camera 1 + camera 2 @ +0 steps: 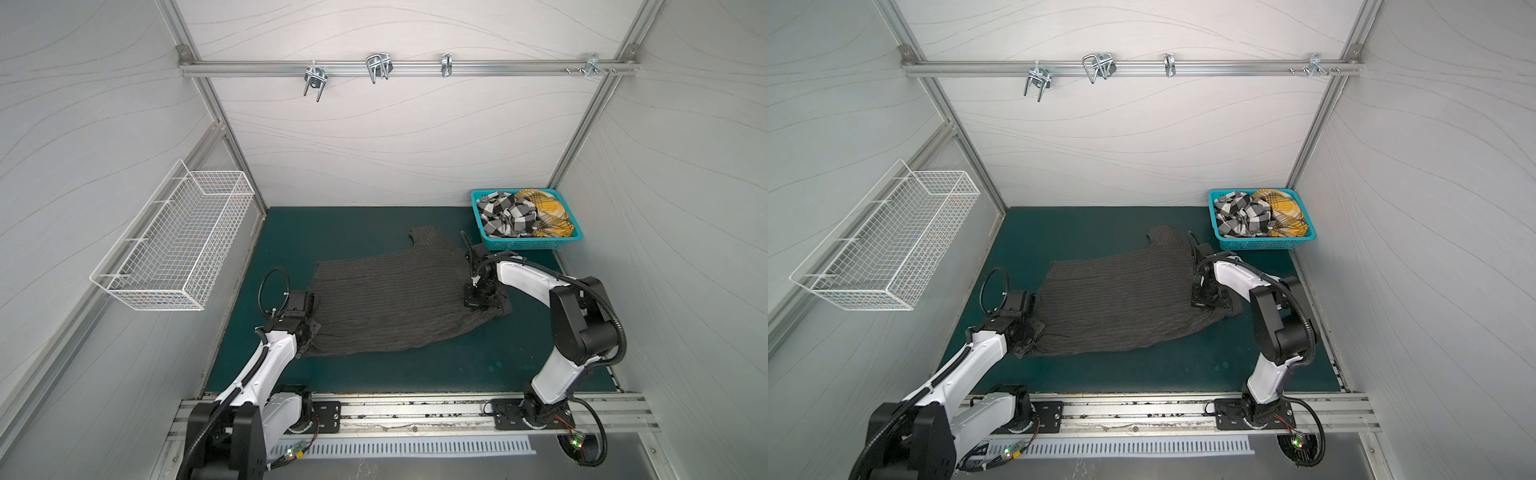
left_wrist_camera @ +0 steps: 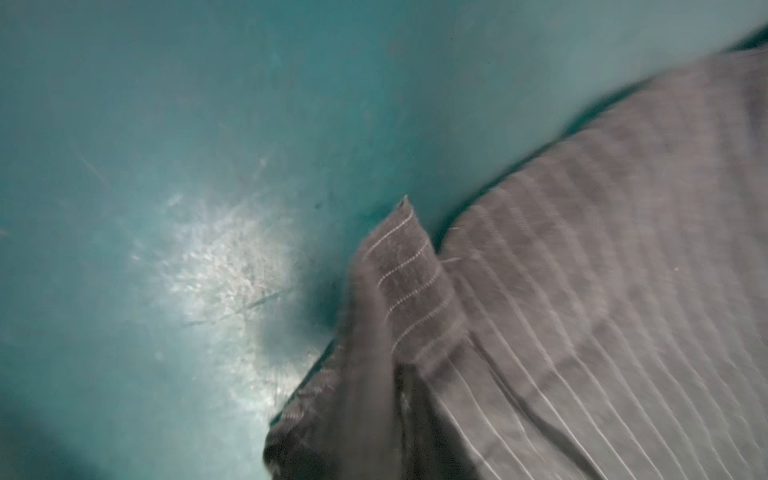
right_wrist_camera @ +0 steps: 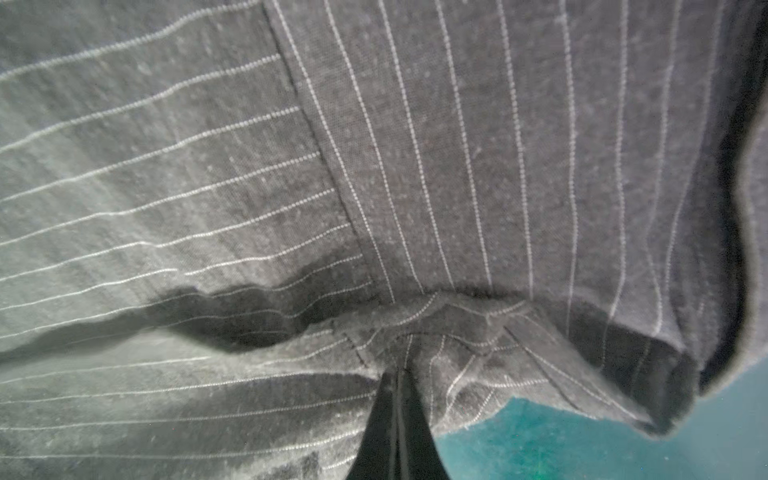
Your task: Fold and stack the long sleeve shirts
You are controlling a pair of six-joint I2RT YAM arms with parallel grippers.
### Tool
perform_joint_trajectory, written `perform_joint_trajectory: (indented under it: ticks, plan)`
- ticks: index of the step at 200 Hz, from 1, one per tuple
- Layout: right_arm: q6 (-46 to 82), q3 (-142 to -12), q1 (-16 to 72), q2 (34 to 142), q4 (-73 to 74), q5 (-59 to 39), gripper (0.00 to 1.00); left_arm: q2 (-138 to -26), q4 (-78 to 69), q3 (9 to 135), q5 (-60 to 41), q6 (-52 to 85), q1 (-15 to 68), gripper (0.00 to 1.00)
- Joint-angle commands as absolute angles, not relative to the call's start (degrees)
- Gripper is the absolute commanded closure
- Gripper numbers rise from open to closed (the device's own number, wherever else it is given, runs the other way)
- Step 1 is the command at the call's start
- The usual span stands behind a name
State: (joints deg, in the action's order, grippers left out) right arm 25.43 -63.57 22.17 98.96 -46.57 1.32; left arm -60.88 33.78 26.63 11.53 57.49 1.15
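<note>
Both top views: pinstripe shirt (image 1: 386,299) spread flat on table (image 1: 415,365); checked shirt (image 1: 505,218) and mustard plaid shirt (image 1: 544,212) in teal basket (image 1: 528,245). Left hand (image 1: 309,328) at the pinstripe shirt's left edge, grip can't tell.
Left wrist: blurred hem corner (image 2: 407,282).
Right wrist: right hand (image 3: 399,382) clenched on bunched pinstripe cloth.

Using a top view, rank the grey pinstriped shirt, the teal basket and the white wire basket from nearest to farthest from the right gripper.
1. grey pinstriped shirt: pinched in the right gripper, spread out to its left.
2. teal basket: close behind the gripper, in the back right corner.
3. white wire basket: far across the cell, hung on the left wall.
</note>
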Motion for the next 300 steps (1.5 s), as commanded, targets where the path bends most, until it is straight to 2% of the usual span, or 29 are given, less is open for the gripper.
perform_joint_trajectory:
  ticks: [1, 8, 31, 52, 64, 79, 92, 118, 133, 152, 184, 211, 247, 280, 300]
  plan:
    - [24.71, -63.68, 22.74, 98.91, -46.66, 0.64, 0.86, -63.88, 31.68, 27.90, 13.14, 57.27, 0.79, 0.50]
    - [24.66, -63.80, 23.01, 98.17, -46.74, 0.39, 0.75, -64.06, 31.98, 28.61, 13.80, 56.78, 0.80, 0.46]
    - [23.83, -65.42, 24.35, 96.87, -48.76, 0.23, 0.61, -62.26, 35.09, 32.86, 15.60, 54.69, 0.79, 0.38]
    - [23.81, -67.18, 26.06, 94.24, -51.54, 2.00, 0.56, -58.74, 42.59, 40.56, 17.76, 53.48, 0.85, 0.31]
    - [23.90, -67.81, 27.23, 92.07, -53.19, 3.42, 0.52, -56.68, 46.20, 45.14, 20.08, 51.75, 0.87, 0.12]
    - [23.95, -68.33, 28.84, 89.38, -55.18, 5.11, 0.50, -55.60, 50.92, 50.62, 22.19, 49.71, 0.80, 0.10]
    - [24.15, -67.67, 30.01, 87.58, -55.20, 4.84, 0.48, -55.87, 52.78, 52.41, 19.20, 49.08, 0.81, 0.17]
    - [24.61, -64.27, 30.32, 88.35, -52.45, -2.66, 0.50, -56.34, 47.52, 45.41, 4.33, 53.40, 2.38, 0.51]
    - [24.56, -63.23, 30.39, 90.72, -51.30, -6.40, 0.56, -56.34, 44.10, 39.60, 1.18, 57.26, 5.17, 0.66]
    - [24.00, -61.86, 30.43, 92.20, -48.46, -10.28, 0.59, -56.62, 39.54, 34.26, -0.44, 60.05, 7.46, 0.77]
    - [22.71, -61.88, 29.03, 97.86, -46.88, -10.84, 0.64, -60.96, 34.70, 29.70, -1.22, 61.78, 7.39, 0.92]
    - [22.68, -62.14, 26.66, 103.02, -46.30, -13.78, 0.65, -68.72, 30.61, 29.77, 0.24, 59.50, 4.75, 1.00]
    - [22.74, -61.21, 27.20, 104.35, -48.38, -15.70, 0.67, -80.62, 31.70, 38.24, 3.41, 52.15, 0.64, 1.00]
    - [24.09, -58.64, 30.34, 100.73, -50.68, -16.37, 0.67, -82.76, 36.01, 43.88, 6.24, 48.32, 0.35, 1.00]
    - [25.13, -61.03, 32.88, 96.05, -54.13, -11.95, 0.62, -81.05, 39.38, 47.98, 4.23, 46.06, 0.48, 0.78]
